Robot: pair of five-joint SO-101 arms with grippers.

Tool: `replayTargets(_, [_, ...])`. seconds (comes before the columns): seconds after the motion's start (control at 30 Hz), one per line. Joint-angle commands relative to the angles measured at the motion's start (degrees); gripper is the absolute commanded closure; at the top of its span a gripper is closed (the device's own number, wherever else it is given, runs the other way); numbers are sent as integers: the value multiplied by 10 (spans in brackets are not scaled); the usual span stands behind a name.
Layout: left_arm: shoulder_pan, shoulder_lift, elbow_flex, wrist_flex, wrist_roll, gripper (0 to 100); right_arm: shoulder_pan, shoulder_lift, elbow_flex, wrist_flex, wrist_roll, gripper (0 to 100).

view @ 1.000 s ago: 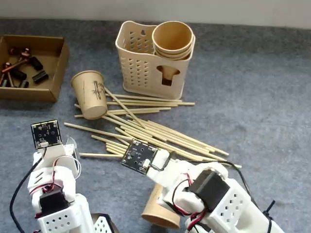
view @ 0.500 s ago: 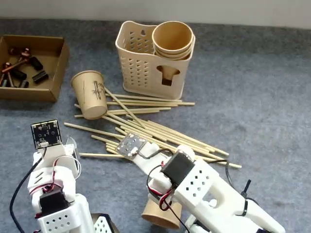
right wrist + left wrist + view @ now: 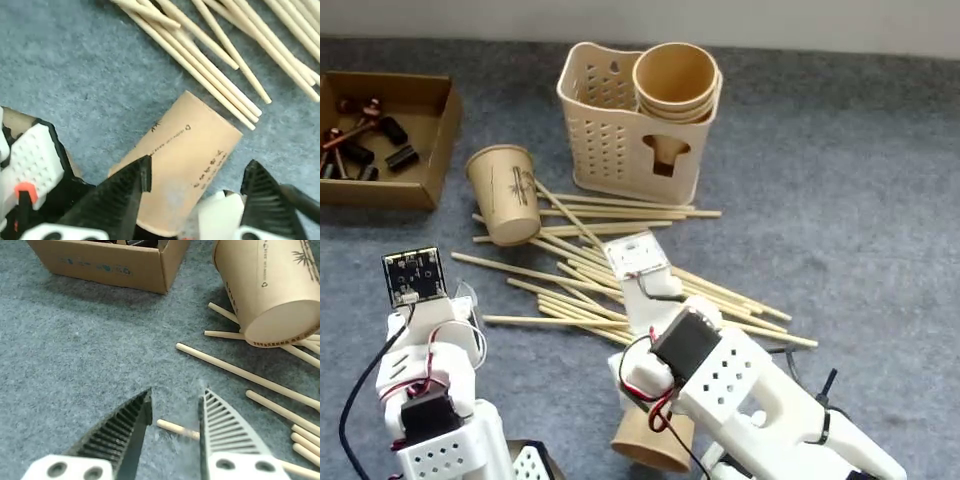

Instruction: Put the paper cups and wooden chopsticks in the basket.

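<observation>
A beige slotted basket stands at the back with stacked paper cups inside it. Another paper cup lies on its side left of the basket. Many wooden chopsticks are strewn across the grey carpet. A third cup lies on its side under the right arm. My right gripper is open, its fingers on either side of this cup. My left gripper is open just above the carpet, with one chopstick's end between its fingers.
A cardboard box with small dark parts sits at the back left. The left arm stands at the front left, and a white part of it lies close to the fallen cup. Bare carpet extends to the right of the basket.
The right arm's wrist has swung from the left toward the right and back over the chopstick pile. The left arm has not moved.
</observation>
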Motion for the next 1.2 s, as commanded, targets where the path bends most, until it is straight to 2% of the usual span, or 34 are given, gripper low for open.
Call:
replayTargets(0.0, [-7,-5,-2,-12,-5,842,0,0,7,-37,-29,713])
replayTargets(0.2, [-7,-5,-2,-12,-5,842,7,2,39,-63,-48,713])
replayTargets(0.47, [-7,-5,-1,-12,-5,842,87,2,86,-128,-39,713])
replayTargets(0.7, [-6,-5,2,-13,-5,842,64,3,111,-164,-39,707])
replayTargets(0.87, [-6,-5,2,-13,-5,842,46,3,113,-160,-41,613])
replayTargets(1.17, [-6,-5,3,-13,-5,842,46,45,115,-159,-43,611])
